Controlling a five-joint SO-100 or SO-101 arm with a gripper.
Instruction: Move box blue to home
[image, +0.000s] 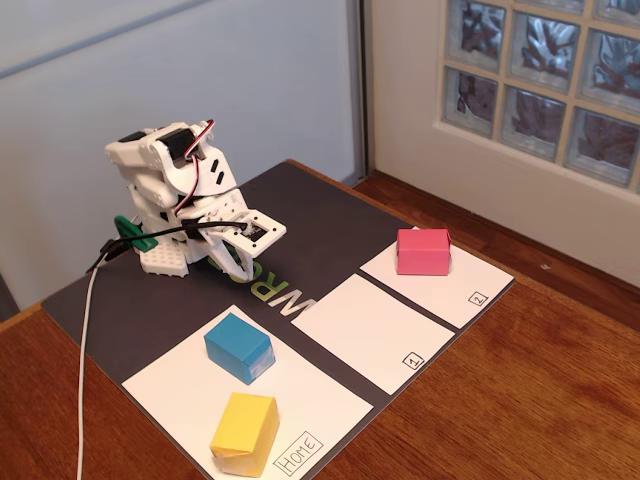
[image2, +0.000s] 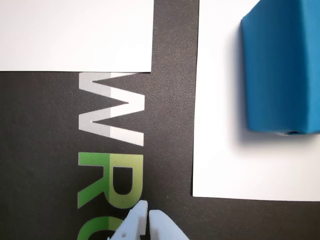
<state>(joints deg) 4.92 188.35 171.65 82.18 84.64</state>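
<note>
the box blue (image: 239, 346), a folded-paper block, lies on home (image: 180, 395), its long axis slanting toward the fixed view's lower right, paler end face that way. three paper boxes: one blue, one yellow (image: 245, 433) beside it, one pink (image: 422, 251). three white sheets. the gripper (image2: 148, 216) has its jaws closed, empty, over the dark mat (image: 330, 225).

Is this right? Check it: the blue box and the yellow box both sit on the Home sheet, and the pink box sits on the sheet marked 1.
Not quite. In the fixed view the pink box sits on the sheet marked 2, not 1; the sheet marked 1 is bare. The rest holds: the blue box and the yellow box both sit on the Home sheet.
</note>
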